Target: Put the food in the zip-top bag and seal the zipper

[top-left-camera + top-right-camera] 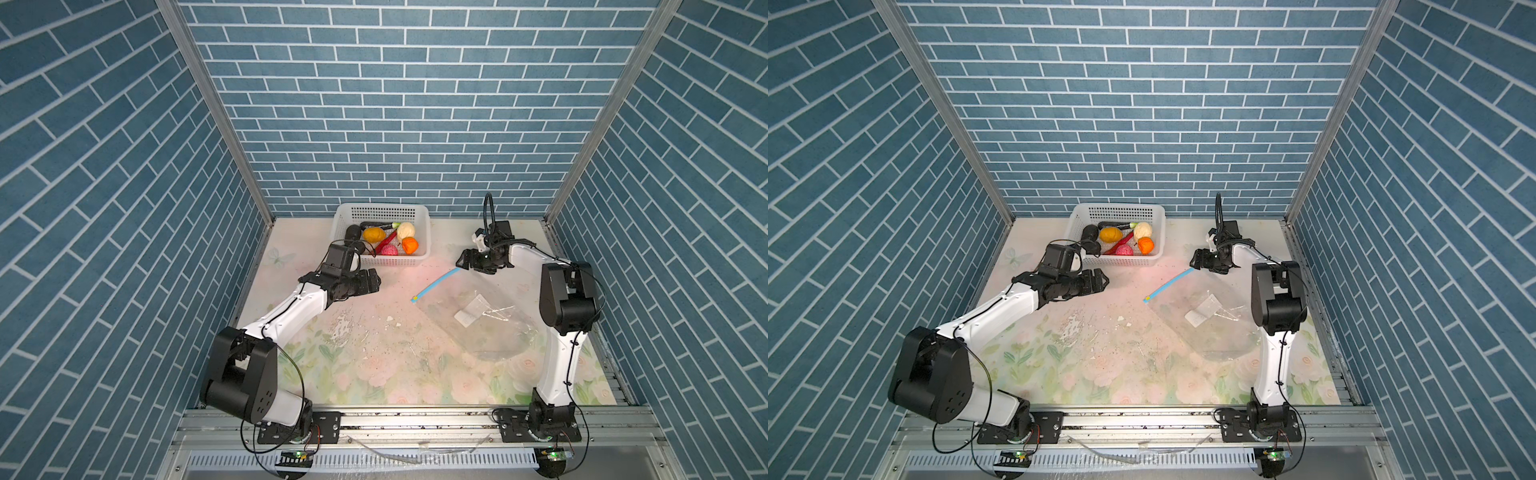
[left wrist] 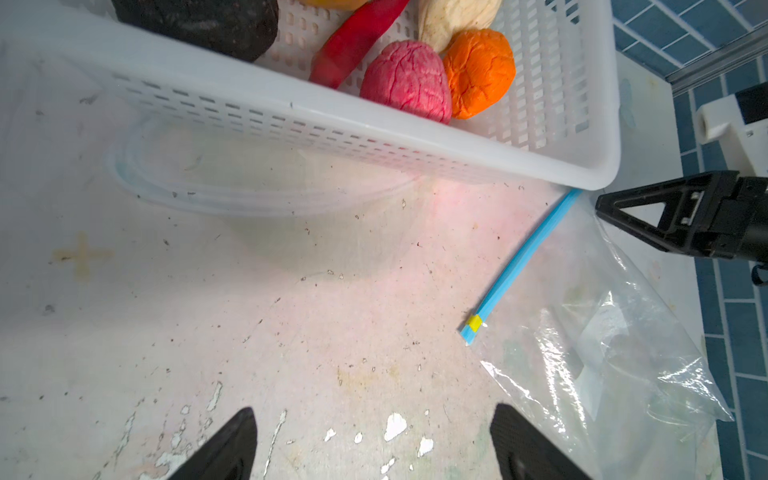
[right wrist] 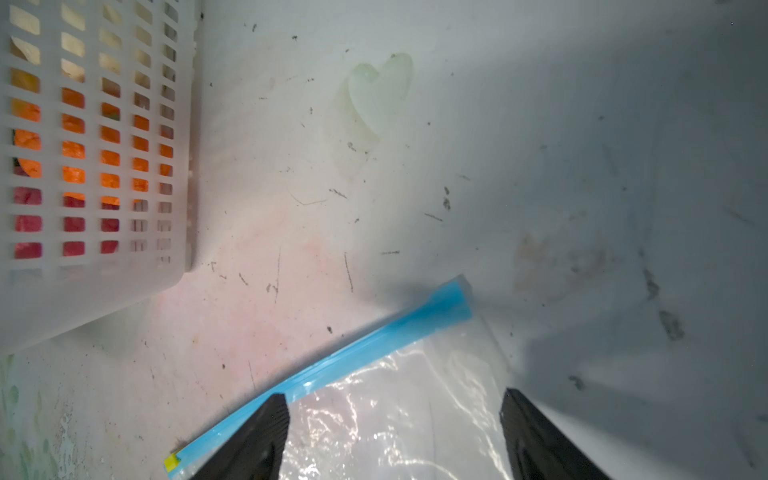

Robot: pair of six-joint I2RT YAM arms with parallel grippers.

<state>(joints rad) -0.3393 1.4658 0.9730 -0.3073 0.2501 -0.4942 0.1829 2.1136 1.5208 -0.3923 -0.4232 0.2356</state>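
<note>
The food lies in a white perforated basket [image 1: 395,262] at the back: a yellow-orange lump [image 1: 374,235], a cream-white lump [image 1: 406,230], an orange lump [image 2: 478,70], a pink lump [image 2: 407,87], a red chili [image 2: 357,37] and black pieces [image 1: 353,232]. The clear zip-top bag [image 1: 478,328] [image 1: 1212,332] lies flat at the right, empty. Its blue zipper [image 1: 436,284] [image 3: 353,357] carries a yellow slider [image 2: 473,323] at the near end. My right gripper [image 1: 463,259] [image 3: 395,395] hangs open over the zipper's far end. My left gripper [image 1: 374,282] [image 2: 374,409] is open over bare table, just in front of the basket.
Blue brick walls with aluminium posts close in three sides. The floral table cover [image 1: 374,365] is flaked and speckled in the middle. A loose clear strip [image 1: 415,455] lies on the front rail. Both arm bases [image 1: 291,428] [image 1: 540,424] sit at the front edge.
</note>
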